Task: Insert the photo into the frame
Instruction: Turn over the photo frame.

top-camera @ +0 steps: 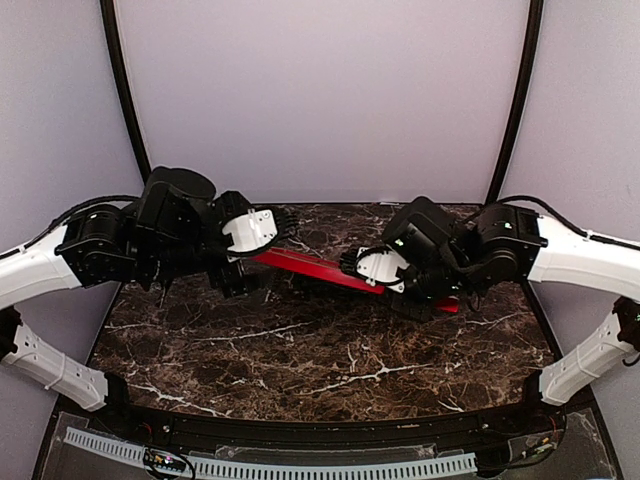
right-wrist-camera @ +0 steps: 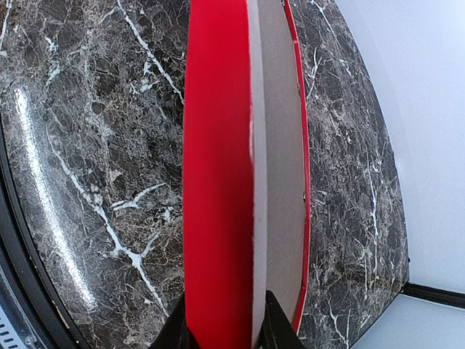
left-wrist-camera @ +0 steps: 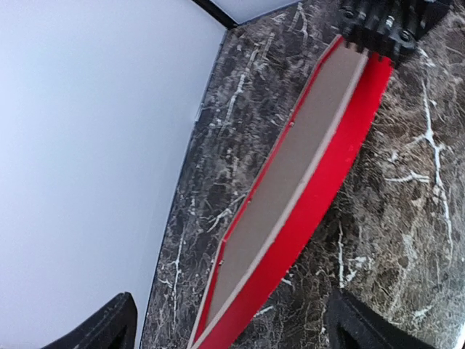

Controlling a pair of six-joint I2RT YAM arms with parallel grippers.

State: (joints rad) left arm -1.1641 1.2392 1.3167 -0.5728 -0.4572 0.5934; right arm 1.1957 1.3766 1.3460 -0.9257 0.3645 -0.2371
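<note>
1. Frame point(right-wrist-camera: 218, 182) slipping is the main risk: the right gripper point(right-wrist-camera: 231, 336) pinches only the thin edge at one end, so the long red body reaching away from it can pivot or drop onto the table point(right-wrist-camera: 87, 145) if the grip loosens
2. A second risk, in my judgement: the left gripper point(left-wrist-camera: 236, 325) closing off-centre would knock the near end sideways and twist it against the other grip
3. Right gripper: jaws nearly together, clamped across the frame's thickness, red face on one side, pale grey board point(right-wrist-camera: 280, 145) on the other
4. Left gripper: jaws spread wide, holding nothing; the frame's end passes between its fingers, touching neither as far as its wrist view shows
5. Outward from both, the frame stands on edge, spanning from one gripper to the other; whether it rests on the table I cannot tell, and no photo can be made out
</note>
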